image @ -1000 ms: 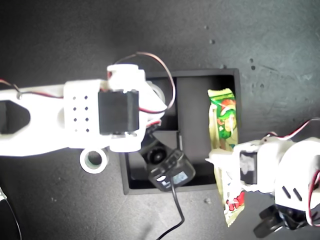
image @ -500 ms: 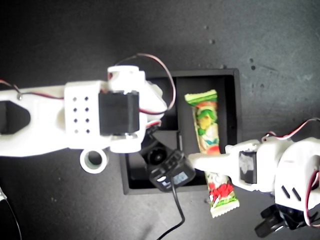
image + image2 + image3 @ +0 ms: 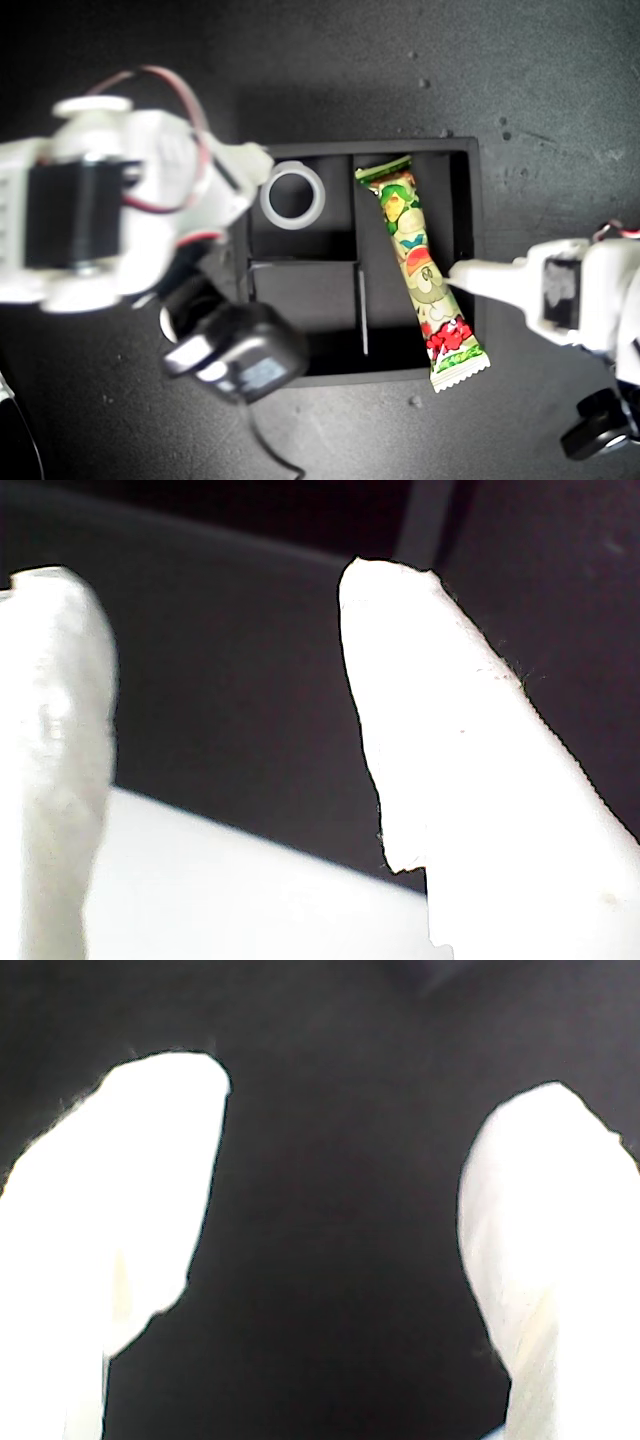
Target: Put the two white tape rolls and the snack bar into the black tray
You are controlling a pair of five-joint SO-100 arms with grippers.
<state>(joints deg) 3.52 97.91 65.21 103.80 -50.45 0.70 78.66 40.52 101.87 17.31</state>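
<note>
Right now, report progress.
Done: one roll lies in a small compartment of the tray. Nearly: the bar lies in the long compartment, one end over the rim. Left: the other roll, mostly hidden behind my arm. My first gripper and my second gripper hold nothing.

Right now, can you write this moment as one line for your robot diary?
white tape roll: in black tray small compartment | snack bar: long compartment, one end over rim | both grippers open

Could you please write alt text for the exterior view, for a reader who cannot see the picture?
A square black tray on a dark surface holds a white tape roll in a small compartment and a snack bar lying diagonally in the long one, its lower end over the rim. White robot arms flank the tray on both sides.
</note>
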